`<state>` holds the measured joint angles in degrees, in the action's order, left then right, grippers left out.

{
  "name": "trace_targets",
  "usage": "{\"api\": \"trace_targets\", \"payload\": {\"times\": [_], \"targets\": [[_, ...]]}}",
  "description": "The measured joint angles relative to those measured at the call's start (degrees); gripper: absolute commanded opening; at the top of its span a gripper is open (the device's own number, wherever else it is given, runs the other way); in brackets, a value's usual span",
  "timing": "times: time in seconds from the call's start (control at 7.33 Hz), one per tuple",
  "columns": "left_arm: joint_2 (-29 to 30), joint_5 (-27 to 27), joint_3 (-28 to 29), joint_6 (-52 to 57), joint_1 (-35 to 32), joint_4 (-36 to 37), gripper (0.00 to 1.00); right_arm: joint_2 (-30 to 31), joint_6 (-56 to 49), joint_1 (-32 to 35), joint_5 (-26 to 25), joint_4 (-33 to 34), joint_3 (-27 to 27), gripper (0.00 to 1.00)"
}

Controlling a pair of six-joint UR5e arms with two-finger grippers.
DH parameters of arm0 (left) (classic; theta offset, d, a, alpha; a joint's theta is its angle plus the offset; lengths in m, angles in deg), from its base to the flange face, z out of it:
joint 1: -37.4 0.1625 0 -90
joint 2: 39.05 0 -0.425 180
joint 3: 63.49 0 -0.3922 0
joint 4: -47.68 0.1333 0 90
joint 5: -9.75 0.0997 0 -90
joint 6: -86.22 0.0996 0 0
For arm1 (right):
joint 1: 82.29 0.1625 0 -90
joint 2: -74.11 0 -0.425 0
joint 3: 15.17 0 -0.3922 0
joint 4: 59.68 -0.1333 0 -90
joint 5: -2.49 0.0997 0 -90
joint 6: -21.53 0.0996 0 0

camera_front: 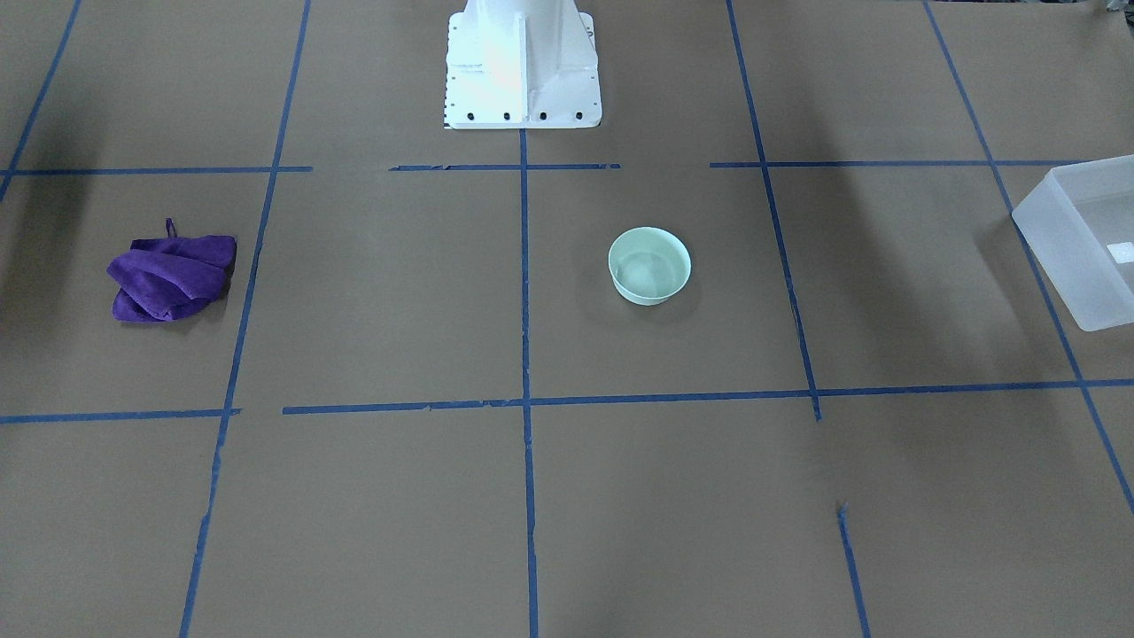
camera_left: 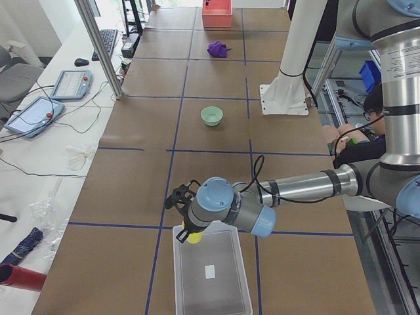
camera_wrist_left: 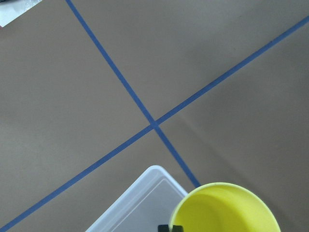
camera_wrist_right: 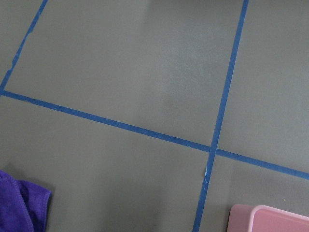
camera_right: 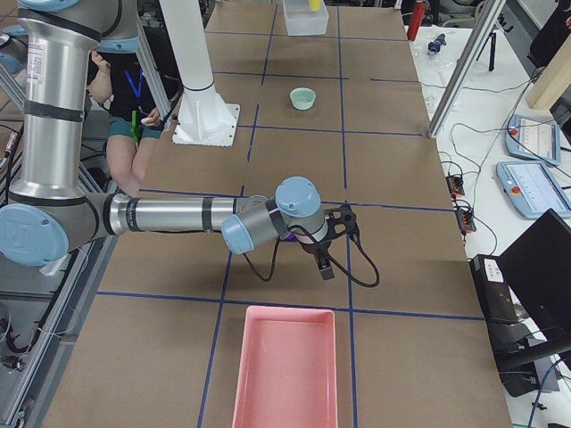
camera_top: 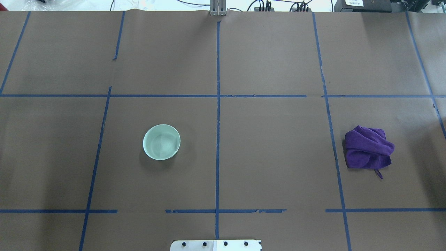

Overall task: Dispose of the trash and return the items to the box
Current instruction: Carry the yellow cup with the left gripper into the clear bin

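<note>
Our left hand (camera_left: pixel 189 226) is closed on the yellow tumbler cup (camera_wrist_left: pixel 227 210), with one fingertip showing inside the rim. It holds the cup upright in the air at a corner of the translucent box (camera_left: pixel 226 292), we judge so that it can go down inside without tipping. The cup is not yet in. The mint-green bowl (camera_top: pixel 161 142) stands alone on the desk (camera_top: pixel 271 157), well apart from the box, awaiting its turn. Our right hand (camera_right: pixel 321 260) hangs between the purple cloth (camera_top: pixel 368 148) and the pink bin (camera_right: pixel 285 366), which is probably where trash goes. We cannot tell how far open that hand is.
</note>
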<state>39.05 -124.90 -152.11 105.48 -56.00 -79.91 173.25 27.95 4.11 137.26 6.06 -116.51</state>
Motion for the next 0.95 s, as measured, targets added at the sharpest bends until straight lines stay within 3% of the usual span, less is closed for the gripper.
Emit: {"api": "trace_targets", "payload": {"times": [0.55,0.68,0.82,0.95], "targets": [[-5.22,-0.37,3.68,-4.48,5.65,-12.16,0.00,0.00,0.00,0.00,-0.09,0.00,0.01,1.00],[-6.28,-0.44,3.81,-4.39,6.68,-13.03,0.08,0.00,0.00,0.00,-0.11,0.00,0.03,1.00],[-6.88,-0.49,3.96,-4.34,7.78,-13.53,0.65,0.00,0.02,0.00,-0.10,0.00,0.03,1.00],[-7.13,-0.54,4.13,-4.38,8.88,-13.79,0.73,0.00,0.10,0.00,-0.05,0.00,0.01,1.00]]}}
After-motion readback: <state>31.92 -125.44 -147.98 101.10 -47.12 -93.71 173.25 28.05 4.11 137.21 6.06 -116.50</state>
